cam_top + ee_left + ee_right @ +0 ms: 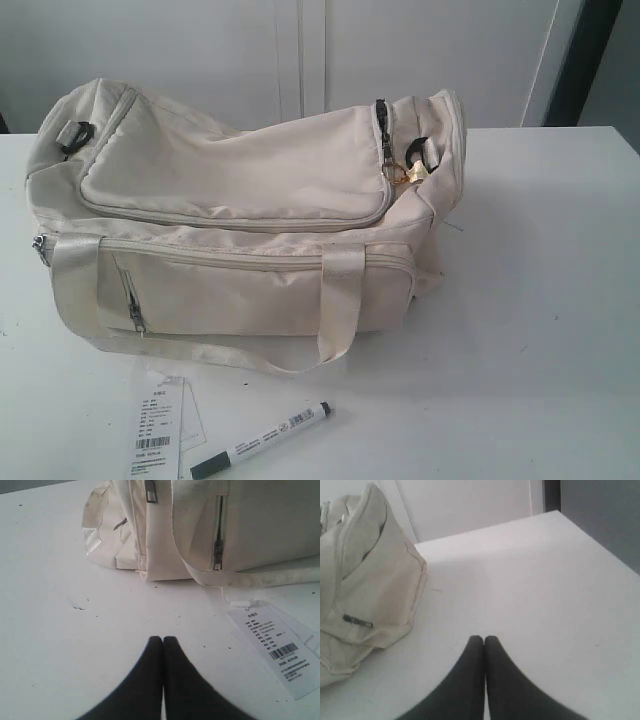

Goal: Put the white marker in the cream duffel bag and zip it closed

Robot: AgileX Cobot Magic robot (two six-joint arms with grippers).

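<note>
The cream duffel bag lies across the white table, its top zipper pulled round to the right end where the pulls hang. In front of it, near the table's front edge, the white marker lies slanted, black cap toward the left. Neither gripper shows in the exterior view. My left gripper is shut on nothing, well above the table, facing the cream duffel bag at its front-pocket end. Off the end of the cream duffel bag, my right gripper is shut and empty.
A white paper barcode tag lies left of the marker, tied to the bag; the same tag lies right of my left gripper. The shoulder strap trails along the bag's front. A wall and dark post stand behind the table.
</note>
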